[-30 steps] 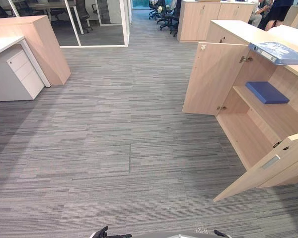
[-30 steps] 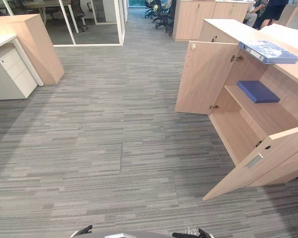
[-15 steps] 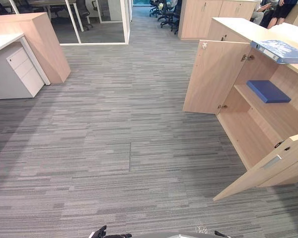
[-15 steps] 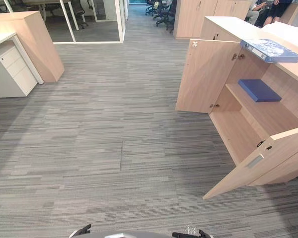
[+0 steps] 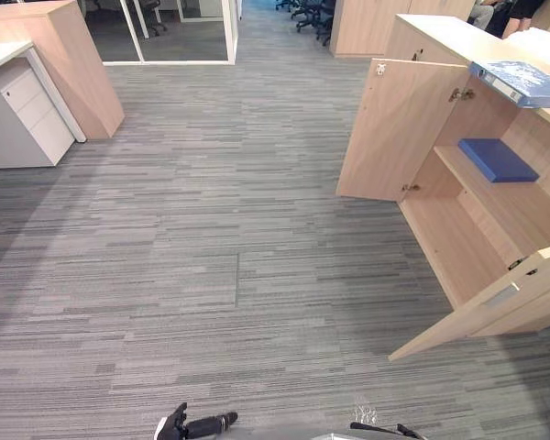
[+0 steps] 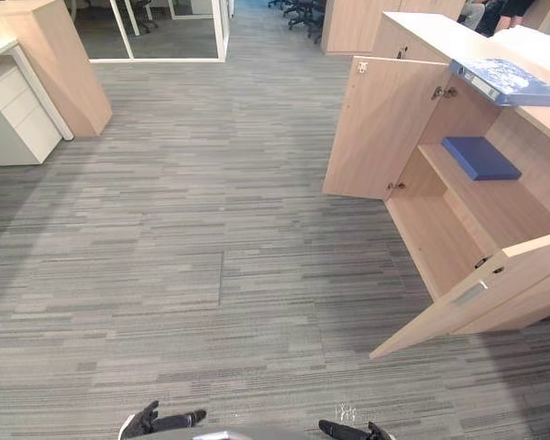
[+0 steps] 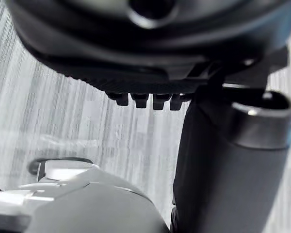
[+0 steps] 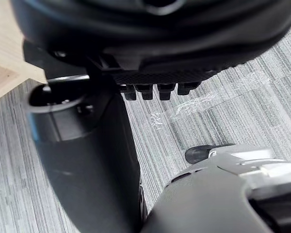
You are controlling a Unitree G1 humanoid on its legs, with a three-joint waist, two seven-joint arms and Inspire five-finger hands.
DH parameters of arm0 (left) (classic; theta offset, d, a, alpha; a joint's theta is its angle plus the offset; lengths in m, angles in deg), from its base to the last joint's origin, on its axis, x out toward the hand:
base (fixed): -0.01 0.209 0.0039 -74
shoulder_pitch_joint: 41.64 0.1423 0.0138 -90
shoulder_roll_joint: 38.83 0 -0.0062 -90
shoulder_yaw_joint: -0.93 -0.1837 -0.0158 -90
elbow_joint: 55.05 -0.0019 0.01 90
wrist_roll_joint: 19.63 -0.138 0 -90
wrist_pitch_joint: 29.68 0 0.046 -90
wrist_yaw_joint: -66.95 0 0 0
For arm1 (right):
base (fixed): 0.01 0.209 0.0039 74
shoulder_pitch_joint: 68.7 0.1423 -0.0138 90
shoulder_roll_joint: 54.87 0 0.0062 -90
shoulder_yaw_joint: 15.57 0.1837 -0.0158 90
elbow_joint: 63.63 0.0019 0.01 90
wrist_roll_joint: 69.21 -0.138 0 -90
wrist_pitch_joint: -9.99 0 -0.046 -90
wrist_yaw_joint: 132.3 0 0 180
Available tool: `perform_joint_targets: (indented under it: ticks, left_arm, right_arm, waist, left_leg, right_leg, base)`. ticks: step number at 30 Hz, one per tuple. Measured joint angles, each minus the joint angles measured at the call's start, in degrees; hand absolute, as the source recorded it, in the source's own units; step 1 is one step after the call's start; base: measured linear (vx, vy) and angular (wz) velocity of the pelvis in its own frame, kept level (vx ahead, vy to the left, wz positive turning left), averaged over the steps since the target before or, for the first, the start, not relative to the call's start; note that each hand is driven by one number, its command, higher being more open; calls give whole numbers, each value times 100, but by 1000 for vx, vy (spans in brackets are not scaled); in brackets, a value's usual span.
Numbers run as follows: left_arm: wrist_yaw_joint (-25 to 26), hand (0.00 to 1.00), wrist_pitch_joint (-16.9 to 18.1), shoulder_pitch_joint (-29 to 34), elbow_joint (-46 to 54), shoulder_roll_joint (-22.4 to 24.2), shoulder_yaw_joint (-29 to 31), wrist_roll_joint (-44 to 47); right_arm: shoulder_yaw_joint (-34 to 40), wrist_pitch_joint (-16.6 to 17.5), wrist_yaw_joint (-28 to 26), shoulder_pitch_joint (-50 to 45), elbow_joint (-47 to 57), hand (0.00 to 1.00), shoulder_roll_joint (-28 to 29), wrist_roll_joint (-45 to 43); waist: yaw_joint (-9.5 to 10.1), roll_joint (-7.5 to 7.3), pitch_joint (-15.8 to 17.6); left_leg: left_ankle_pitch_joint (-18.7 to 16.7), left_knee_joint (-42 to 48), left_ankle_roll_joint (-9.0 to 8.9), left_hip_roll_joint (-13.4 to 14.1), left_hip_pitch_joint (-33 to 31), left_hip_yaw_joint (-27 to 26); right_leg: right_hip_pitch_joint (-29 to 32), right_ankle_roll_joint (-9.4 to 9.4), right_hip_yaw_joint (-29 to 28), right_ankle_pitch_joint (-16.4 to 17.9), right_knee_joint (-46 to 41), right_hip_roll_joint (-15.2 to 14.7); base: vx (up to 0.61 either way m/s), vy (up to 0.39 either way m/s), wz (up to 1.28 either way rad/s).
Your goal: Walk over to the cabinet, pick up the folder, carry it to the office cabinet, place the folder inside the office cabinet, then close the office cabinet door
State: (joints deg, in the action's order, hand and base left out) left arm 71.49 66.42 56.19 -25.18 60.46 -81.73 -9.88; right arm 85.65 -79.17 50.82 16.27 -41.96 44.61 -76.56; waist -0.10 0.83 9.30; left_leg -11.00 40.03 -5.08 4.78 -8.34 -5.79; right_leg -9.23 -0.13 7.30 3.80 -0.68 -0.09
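Standing well apart from the open cabinet [image 5: 440,37], with a stretch of grey carpet [image 5: 238,229] to cross first. Lying flat on the cabinet's top: the folder [image 5: 524,82], blue and patterned, thick like a ring binder, jutting a little past the top's front edge above the open compartment. Lower down, resting on the inner shelf [image 5: 495,197]: a plain dark blue flat item [image 5: 497,159] (perhaps a second folder, too far off to tell). Swung wide on either side of the compartment: the far door [image 5: 394,128] and the near door [image 5: 495,307].

Hanging low at the bottom edge of the head views: left hand [image 5: 177,426] and right hand [image 6: 346,429], both loose and unclenched, holding nothing. Seen from the wrists: just a row of fingertips [image 7: 145,100] past each palm, carpet beyond.

Judging by looks: stiff board covers, moderate weight if filled, neither soft nor fragile. Probably smooth on the faces, so liable to slide out of a light pinch. Best taken at the overhanging edge, fingers slipped under and thumb pressed on top, close to the spine to keep the covers from flapping open. Worth carrying level, against any spill of loose sheets. Alternatively, clamping opposite long edges between both hands for a steadier hold.
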Motion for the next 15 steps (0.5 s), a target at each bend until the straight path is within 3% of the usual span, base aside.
perform_joint_targets:
  ticks: [1,3,5,7,9,10,11,12,13,15]
  left_arm:
    - [-4,100,37,16,53,87,73,61]
    - [-11,100,141,5,98,80,88,164]
    - [-11,100,145,-29,146,95,83,187]
    - [-3,100,138,-46,140,91,84,210]
    - [54,100,134,-28,131,113,96,334]
    - [73,100,134,-21,120,139,118,379]
    - [75,100,132,-21,78,135,232,447]
    - [86,100,133,-9,67,133,282,483]
    - [141,100,138,40,54,69,353,537]
    - [217,100,125,17,-22,51,469,536]
  right_arm:
    - [0,0,3,6,2,100,-39,-1]
    - [7,-8,43,47,0,100,-66,-11]
    - [18,-18,64,57,-8,100,-67,-18]
    - [55,-34,75,56,-13,100,-69,-143]
    - [138,-59,106,55,-73,100,-92,-180]
    - [155,-59,119,54,-103,100,-104,-181]
    - [239,-71,139,50,-126,100,-60,-182]
    - [305,-79,140,59,-138,100,-1,-170]
    - [382,-81,108,25,-271,100,43,-172]
    - [605,-80,69,-20,-253,100,156,-176]
  waist:
    - [22,40,23]
    - [28,69,62]
    - [29,58,70]
    - [4,60,74]
    - [6,138,86]
    - [7,171,91]
    - [9,138,101]
    - [46,46,91]
    - [99,-144,-81]
    - [119,-279,-223]
  left_leg:
    - [219,625,31,119,-283,-31]
    - [-92,1101,150,217,-681,-118]
    - [-164,462,163,201,-884,-121]
    - [47,-1178,48,115,-930,190]
    - [459,-2919,-253,246,-874,705]
    - [472,-3087,-281,318,-863,796]
    - [977,-2958,-399,295,-854,714]
    - [1111,-2784,-332,157,-846,641]
    - [1119,-2466,-320,-110,-948,518]
    - [1010,-2273,-95,-326,-859,274]
  right_leg:
    - [-40,-26,-86,40,-72,44]
    - [-142,-75,-273,174,-198,-71]
    - [-164,2,-416,255,-215,-292]
    - [-164,168,-566,397,-244,-572]
    - [-232,479,-728,622,-248,-761]
    - [-292,536,-771,681,-248,-795]
    - [-458,696,-833,876,-263,-982]
    - [-522,707,-871,976,-267,-1167]
    - [-452,659,-970,1025,-445,-1461]
    - [-60,652,-1064,936,-1299,-1730]
  base:
    - [21,33,-38]
    - [57,71,-43]
    - [95,128,-40]
    - [175,175,-36]
    - [275,295,-37]
    - [434,464,-32]
    - [387,415,-28]
    - [481,466,-52]
    - [432,341,-61]
    - [453,336,-59]
